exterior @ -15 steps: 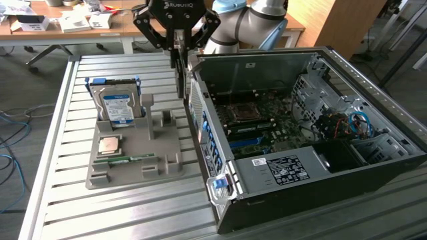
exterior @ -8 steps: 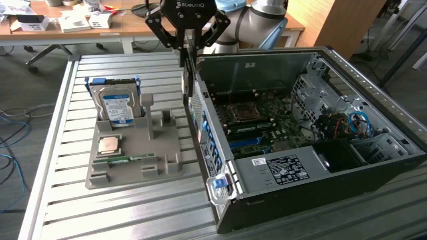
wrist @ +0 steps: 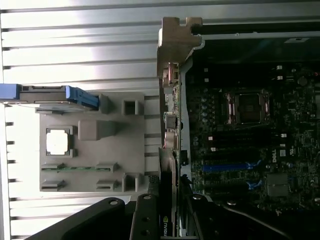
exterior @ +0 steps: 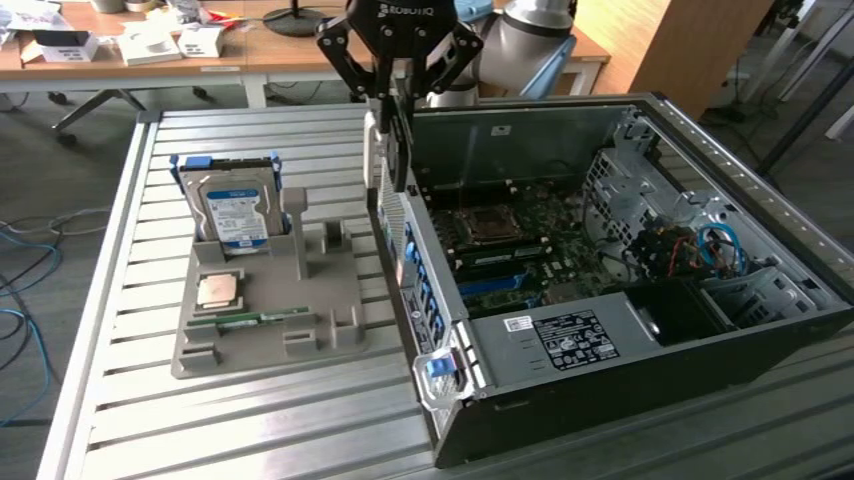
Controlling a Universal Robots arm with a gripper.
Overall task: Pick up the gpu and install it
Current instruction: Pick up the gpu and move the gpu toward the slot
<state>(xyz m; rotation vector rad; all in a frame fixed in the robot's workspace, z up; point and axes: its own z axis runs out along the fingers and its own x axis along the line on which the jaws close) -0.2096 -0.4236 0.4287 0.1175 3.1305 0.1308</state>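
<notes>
1. The gpu, a thin flat dark circuit card with a grey metal end bracket, hung upright and edge-on over the rear wall of the open black computer case. It was above the case, not seated in any slot.
2. The black gripper had its jaws clamped on the card's upper edge, directly above the case's rear wall.
3. Inside the case lay the dark motherboard, with its square processor socket bare and a blue slot beside it.
4. Just outside the case's rear wall sat a grey plastic parts holder.
5. On the holder's side away from the case, a boxy silver hard drive with a blue-white label stood upright.
6. The holder also carried a square metal-topped processor chip and a short narrow green memory stick, the chip lying flat and the stick standing on its long edge.
7. Case and holder rested on a slatted silver metal table.
</notes>
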